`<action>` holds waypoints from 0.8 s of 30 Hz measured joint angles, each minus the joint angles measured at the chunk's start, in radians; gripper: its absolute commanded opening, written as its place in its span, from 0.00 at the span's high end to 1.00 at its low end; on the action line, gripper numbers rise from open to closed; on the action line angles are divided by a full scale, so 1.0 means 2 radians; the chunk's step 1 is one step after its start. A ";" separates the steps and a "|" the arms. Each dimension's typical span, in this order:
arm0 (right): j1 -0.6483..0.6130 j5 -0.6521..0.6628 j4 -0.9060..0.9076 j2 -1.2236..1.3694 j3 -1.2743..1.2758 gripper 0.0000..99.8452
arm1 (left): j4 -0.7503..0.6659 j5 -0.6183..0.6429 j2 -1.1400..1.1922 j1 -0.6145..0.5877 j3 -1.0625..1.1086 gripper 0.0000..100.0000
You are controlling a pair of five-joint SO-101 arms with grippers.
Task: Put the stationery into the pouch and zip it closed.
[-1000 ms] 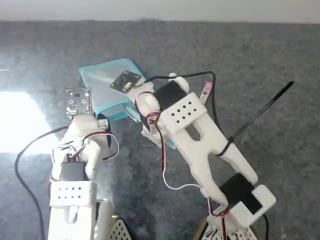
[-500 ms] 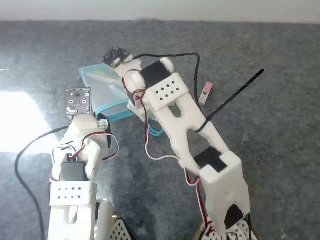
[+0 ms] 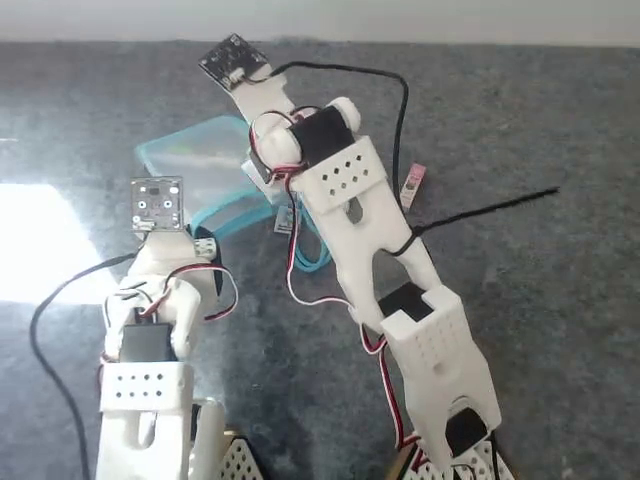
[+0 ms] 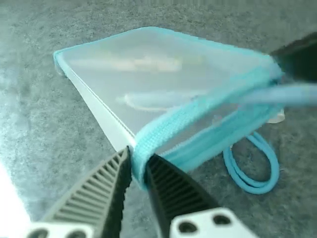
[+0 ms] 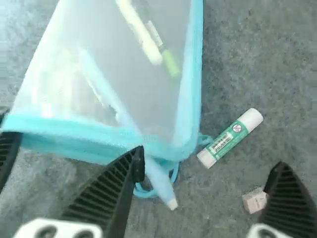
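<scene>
A translucent teal pouch [image 3: 190, 165] lies on the table with its zipper edge facing the arms. My left gripper [image 4: 138, 171] is shut on the corner of that zipper edge, and it sits by the pouch's near corner [image 3: 205, 247]. My right gripper [image 5: 203, 193] hangs open over the pouch's mouth with nothing between its fingers. A light blue pen [image 5: 157, 181] sticks out of the mouth. Inside the pouch [image 5: 124, 79] lies a white and green marker [image 5: 148, 37]. A green-labelled glue stick [image 5: 230, 136] and a small pink eraser [image 5: 255, 201] lie on the table beside the pouch.
A teal cord loop [image 3: 312, 255] lies on the grey table [image 3: 540, 130] by the pouch's mouth. The pink eraser [image 3: 411, 185] is to the right of the right arm. Bright glare covers the table's left side [image 3: 35, 240].
The right arm has swung toward the far side, its wrist now over the pouch's far edge. The pouch has shifted a little to the left. The left arm has kept still.
</scene>
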 measured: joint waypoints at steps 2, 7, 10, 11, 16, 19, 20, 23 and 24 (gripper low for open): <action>0.002 0.000 0.001 -0.001 -0.027 0.58 | 0.000 0.000 0.000 0.000 0.000 0.99; 0.016 -0.015 0.001 -0.021 -0.045 0.61 | 0.000 -0.001 0.000 0.000 0.000 0.99; 0.044 -0.021 0.001 -0.079 -0.045 0.66 | 0.003 -0.001 0.000 0.000 0.000 0.99; 0.054 -0.021 0.001 -0.102 -0.044 0.66 | 0.014 -0.001 0.000 0.000 -0.007 0.99; 0.091 -0.016 0.001 -0.231 0.078 0.66 | 0.075 0.020 0.000 0.000 -0.076 0.99; 0.107 -0.006 0.001 -0.294 0.219 0.66 | 0.111 0.028 0.000 0.011 -0.137 0.99; 0.117 -0.006 -0.002 -0.313 0.267 0.66 | 0.129 0.031 0.000 0.019 -0.164 0.99; 0.166 -0.004 -0.037 -0.374 0.414 0.66 | 0.187 0.034 0.001 0.038 -0.260 0.99; 0.183 0.000 -0.055 -0.396 0.457 0.66 | 0.200 0.035 0.001 0.041 -0.290 0.99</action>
